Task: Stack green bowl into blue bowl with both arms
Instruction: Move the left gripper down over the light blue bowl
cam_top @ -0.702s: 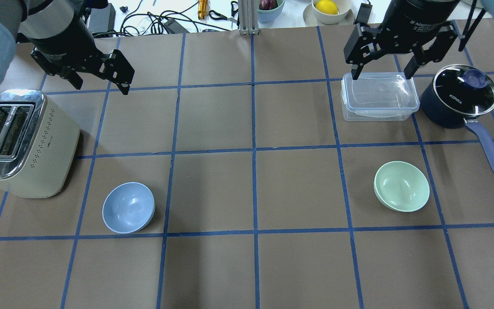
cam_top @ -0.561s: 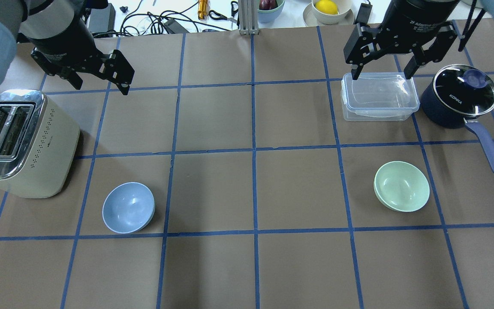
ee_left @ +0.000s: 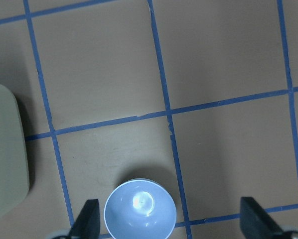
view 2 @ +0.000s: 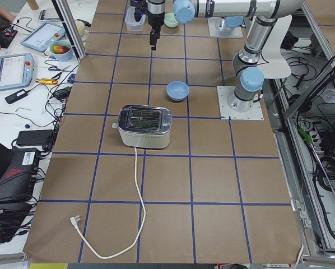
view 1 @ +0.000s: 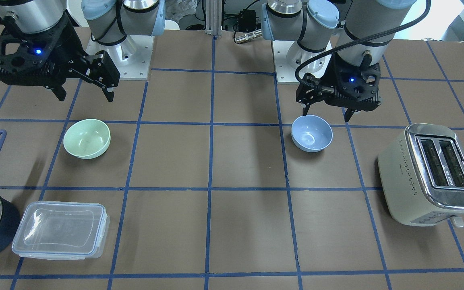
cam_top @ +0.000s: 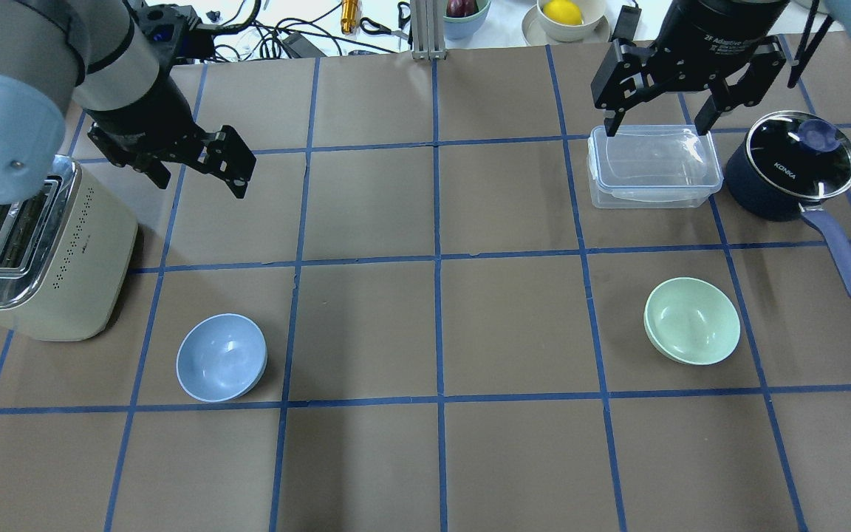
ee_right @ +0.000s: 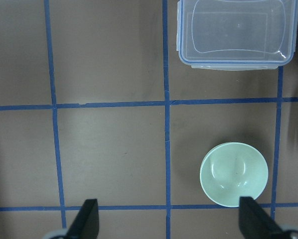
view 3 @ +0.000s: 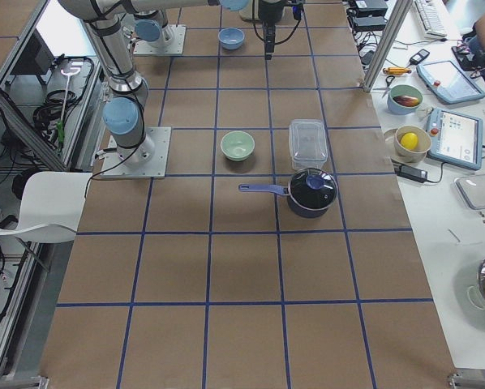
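The green bowl (cam_top: 691, 321) sits upright on the table's right half; it also shows in the front view (view 1: 86, 138) and the right wrist view (ee_right: 233, 174). The blue bowl (cam_top: 221, 357) sits upright on the left half, next to the toaster; it also shows in the front view (view 1: 311, 133) and the left wrist view (ee_left: 140, 210). My left gripper (cam_top: 202, 186) is open and empty, up in the air beyond the blue bowl. My right gripper (cam_top: 656, 130) is open and empty, high over the clear container, beyond the green bowl.
A cream toaster (cam_top: 34, 251) stands at the left edge, close to the left arm. A clear lidded plastic container (cam_top: 653, 166) and a dark navy saucepan (cam_top: 791, 166) with a glass lid stand at the back right. Clutter lies beyond the table's far edge.
My left gripper has moved nearer and to the right in the overhead view, closer to the blue bowl. The right gripper and both bowls have stayed put.
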You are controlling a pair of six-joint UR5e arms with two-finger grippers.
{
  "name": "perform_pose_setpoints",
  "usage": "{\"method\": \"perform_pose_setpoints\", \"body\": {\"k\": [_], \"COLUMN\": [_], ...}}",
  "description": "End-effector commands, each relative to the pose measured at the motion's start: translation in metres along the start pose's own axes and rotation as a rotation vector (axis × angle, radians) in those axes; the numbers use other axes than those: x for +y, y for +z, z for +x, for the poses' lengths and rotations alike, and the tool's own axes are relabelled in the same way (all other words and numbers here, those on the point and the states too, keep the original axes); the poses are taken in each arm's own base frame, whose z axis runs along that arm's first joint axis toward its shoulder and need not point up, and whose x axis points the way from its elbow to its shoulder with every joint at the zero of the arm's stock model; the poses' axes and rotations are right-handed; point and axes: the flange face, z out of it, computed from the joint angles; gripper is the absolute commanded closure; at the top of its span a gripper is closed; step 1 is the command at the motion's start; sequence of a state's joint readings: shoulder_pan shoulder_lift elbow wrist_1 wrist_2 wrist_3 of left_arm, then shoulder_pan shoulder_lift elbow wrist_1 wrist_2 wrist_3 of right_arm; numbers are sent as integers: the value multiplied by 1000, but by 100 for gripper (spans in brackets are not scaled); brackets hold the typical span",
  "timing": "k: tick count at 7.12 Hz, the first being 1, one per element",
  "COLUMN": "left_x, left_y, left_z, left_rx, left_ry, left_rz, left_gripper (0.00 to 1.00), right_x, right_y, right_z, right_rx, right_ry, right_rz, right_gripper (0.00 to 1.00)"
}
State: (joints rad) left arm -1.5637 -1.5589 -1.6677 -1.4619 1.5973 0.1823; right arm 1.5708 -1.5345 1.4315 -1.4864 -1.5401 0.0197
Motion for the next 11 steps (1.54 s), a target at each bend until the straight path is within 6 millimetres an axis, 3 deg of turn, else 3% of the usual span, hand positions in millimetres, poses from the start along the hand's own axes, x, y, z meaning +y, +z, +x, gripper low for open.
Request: {"method": "perform_pose_setpoints", "body": {"k": [1, 4, 6, 7, 8, 10, 11], "left_x": [36, 90, 116, 121, 121, 119, 116], "left_y": [67, 190, 238, 250, 252, 254, 253], "left_z": [14, 35, 40, 41, 40, 38, 38], "left_rx": [18, 12, 5, 3, 0, 0, 2], "left_ry": [10, 30, 33, 27, 24, -4, -59], "left_rz": [-89, -57, 4, -3, -5, -11, -6], "left_gripper": [0, 0, 0, 10, 47, 95, 99], "right_x": [-1, -3, -10, -13, -14, -15, -18], "right_y": [1, 5, 17, 19, 20, 23, 25], "right_z": [0, 0, 11, 19, 21, 26, 38], "right_rx": [0, 2, 2, 0, 3, 13, 11], "right_ry": [-1, -4, 1, 0, -1, -44, -40], "right_rz": [-2, -9, -36, -43, -48, -55, -63], "right_gripper": [0, 0, 0, 0, 0, 0, 0]}}
